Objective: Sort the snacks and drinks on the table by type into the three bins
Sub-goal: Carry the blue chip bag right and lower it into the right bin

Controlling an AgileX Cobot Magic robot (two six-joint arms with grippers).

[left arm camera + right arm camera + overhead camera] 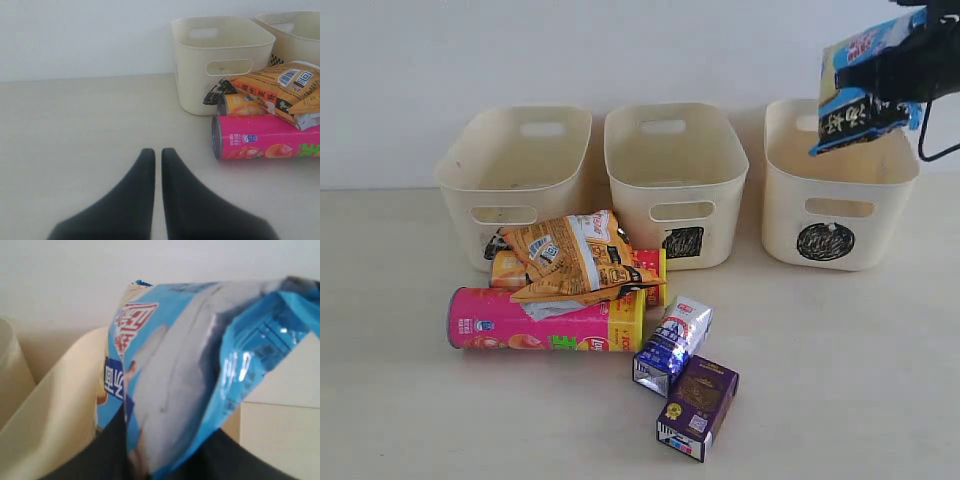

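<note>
While the right arm's fingers (905, 62) pinch a blue-and-white foil bag (855, 85) above the circle-marked bin (785, 215), the left arm's fingers (145, 175) are pressed together, empty, over the counter (75, 125). In front of the left bin (460, 190) and middle bin (625, 180) lie an orange bag (575, 255), pink tube (540, 320), yellow tube (508, 270), blue-and-white carton (675, 345) and purple carton (700, 405).

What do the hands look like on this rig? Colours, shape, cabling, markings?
Left hand: matte black, two smooth fingers, broad at the base and tapering to rounded tips. Right hand: also black, blockier, with a thin black cable looping below it. No markings visible on either. Arm links mostly out of frame.
</note>
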